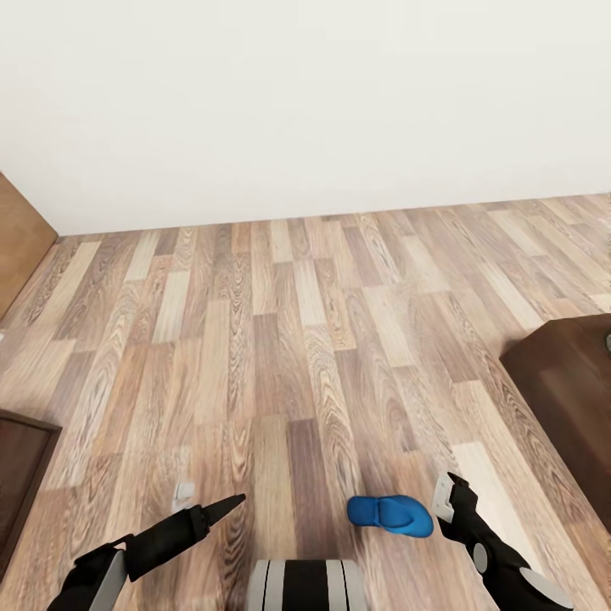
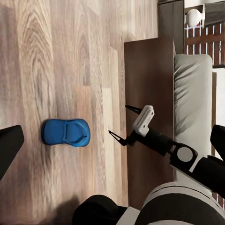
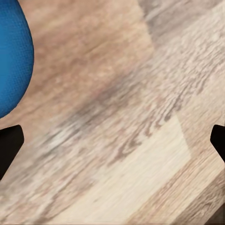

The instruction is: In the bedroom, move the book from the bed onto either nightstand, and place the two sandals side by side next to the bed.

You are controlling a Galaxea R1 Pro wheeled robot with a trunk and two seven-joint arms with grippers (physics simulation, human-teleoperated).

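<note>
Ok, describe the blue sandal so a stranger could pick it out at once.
Start from the wood plank floor below the white wall and look down to the strip just ahead of the robot. There, a little inward of the right gripper, lies the sandal, flat. It is the one bright blue thing on the brown boards.

Bright, even, softly shadowed render; the floor (image 3: pixel 122 117) close-up looks soft, perhaps slightly blurred.

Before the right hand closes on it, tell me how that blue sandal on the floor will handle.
The blue sandal lies flat on the wood floor, so it should not roll or tip. It looks thin with slim straps, so probably light and a bit floppy; it may sag from one end. The floor looks smooth, so a nudge from the open right hand could slide it.
</note>
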